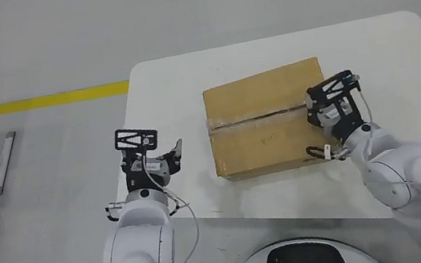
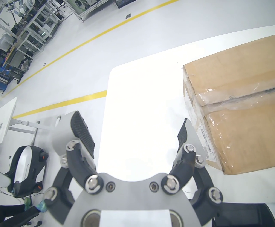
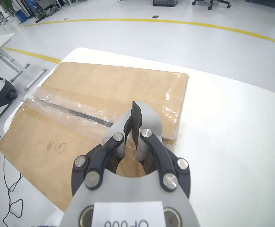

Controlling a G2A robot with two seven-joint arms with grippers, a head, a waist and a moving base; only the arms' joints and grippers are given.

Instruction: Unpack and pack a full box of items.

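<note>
Right gripper (image 3: 135, 117) is the closest thing in its own wrist view, and its pincer is pinched fully together with nothing visible between the pads. It sits over the right end of the cardboard box (image 1: 268, 118), right about where the clear tape (image 3: 64, 109) runs along the centre seam. Can't honestly tell whether it's touching the cardboard or just above it. The box is closed and taped, so whatever's inside is hidden. It lies flat around the middle of the white table (image 1: 164, 97), with a scribbled pen mark (image 3: 57, 147) on top and a printed label (image 2: 204, 137) on the side facing the other arm. Left gripper (image 2: 129, 129) is spread wide and holds nothing. It hangs over the table's left edge, near the box but clearly apart from it, with just bare tabletop between them. Off the table there's a yellow floor line (image 1: 32, 102), a grey table leg (image 1: 4, 160) and a white-and-black device (image 2: 25, 169) on the floor.
</note>
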